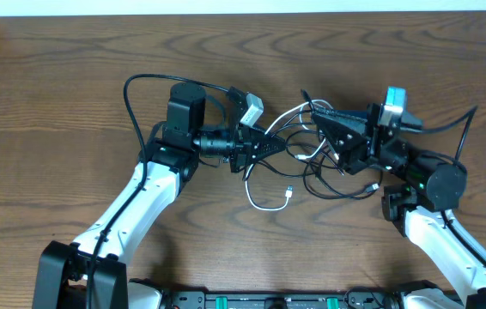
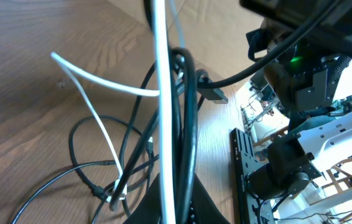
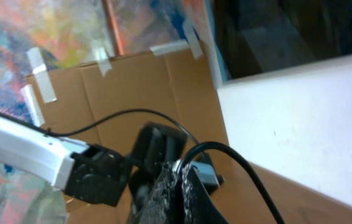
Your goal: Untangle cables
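Note:
The cables [image 1: 307, 150] lie as a knot of thin black cords and one white cord in the middle of the table, between my two arms. The white cord [image 1: 264, 204] loops toward the front and ends in a small plug. My left gripper [image 1: 276, 140] reaches in from the left. In its wrist view it [image 2: 176, 190] is shut on the white cord [image 2: 162, 93] and a black cord [image 2: 188, 112], both slack. My right gripper [image 1: 318, 114] comes from the right and is [image 3: 180, 177] shut on a black cord [image 3: 244, 163] that arches away from its tips.
Thicker black arm wires [image 1: 140, 86] loop over the wood table [image 1: 54, 103] at the left arm, and another [image 1: 458, 120] at the right arm. A black rail [image 1: 260, 300] runs along the front edge. Taped cardboard [image 3: 132, 87] stands at the left end of the table.

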{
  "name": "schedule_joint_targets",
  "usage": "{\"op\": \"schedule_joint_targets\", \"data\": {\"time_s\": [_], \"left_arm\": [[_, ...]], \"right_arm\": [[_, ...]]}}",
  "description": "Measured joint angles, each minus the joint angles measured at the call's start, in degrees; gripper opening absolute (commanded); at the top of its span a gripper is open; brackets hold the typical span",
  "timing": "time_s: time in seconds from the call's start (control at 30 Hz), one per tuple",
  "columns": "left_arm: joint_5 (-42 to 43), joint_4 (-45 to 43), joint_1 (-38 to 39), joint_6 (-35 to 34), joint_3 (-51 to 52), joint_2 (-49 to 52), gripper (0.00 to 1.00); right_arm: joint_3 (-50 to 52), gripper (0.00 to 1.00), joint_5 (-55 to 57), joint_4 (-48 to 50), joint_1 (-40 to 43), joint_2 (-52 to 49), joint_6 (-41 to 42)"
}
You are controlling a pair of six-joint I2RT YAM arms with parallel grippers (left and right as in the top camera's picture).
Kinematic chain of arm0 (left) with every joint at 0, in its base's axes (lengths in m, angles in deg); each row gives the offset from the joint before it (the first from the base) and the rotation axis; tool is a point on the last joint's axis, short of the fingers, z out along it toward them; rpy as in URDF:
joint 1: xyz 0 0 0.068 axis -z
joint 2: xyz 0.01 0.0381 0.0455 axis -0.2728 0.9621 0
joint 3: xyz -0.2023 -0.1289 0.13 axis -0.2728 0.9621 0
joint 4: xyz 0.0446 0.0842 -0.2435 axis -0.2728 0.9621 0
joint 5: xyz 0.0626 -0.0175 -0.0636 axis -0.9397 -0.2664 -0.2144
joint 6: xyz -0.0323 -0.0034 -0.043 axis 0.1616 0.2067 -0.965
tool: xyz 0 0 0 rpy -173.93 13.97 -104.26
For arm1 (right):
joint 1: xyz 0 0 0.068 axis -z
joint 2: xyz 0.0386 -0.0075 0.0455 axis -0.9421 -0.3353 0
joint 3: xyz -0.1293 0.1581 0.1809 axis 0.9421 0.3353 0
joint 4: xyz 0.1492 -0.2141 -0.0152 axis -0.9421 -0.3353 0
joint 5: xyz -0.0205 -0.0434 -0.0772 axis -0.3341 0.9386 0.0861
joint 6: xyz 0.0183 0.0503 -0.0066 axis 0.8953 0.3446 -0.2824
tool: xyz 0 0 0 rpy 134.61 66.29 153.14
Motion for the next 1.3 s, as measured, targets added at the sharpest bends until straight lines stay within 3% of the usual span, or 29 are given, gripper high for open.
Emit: {"op": "schedule_joint_targets", "data": {"time_s": [0.63, 1.3], "left_arm": [[0.24, -12.31, 6.34, -0.02, 0.0, 0.0, 0.08], [0.24, -11.91, 6.36, -0.04, 0.0, 0.0, 0.08]], "right_arm": [[0.0, 0.01, 0.48, -14.16, -4.35, -0.02, -7.08], [0.0, 0.01, 1.9, -6.08, -4.55, -0.02, -7.76]]}}
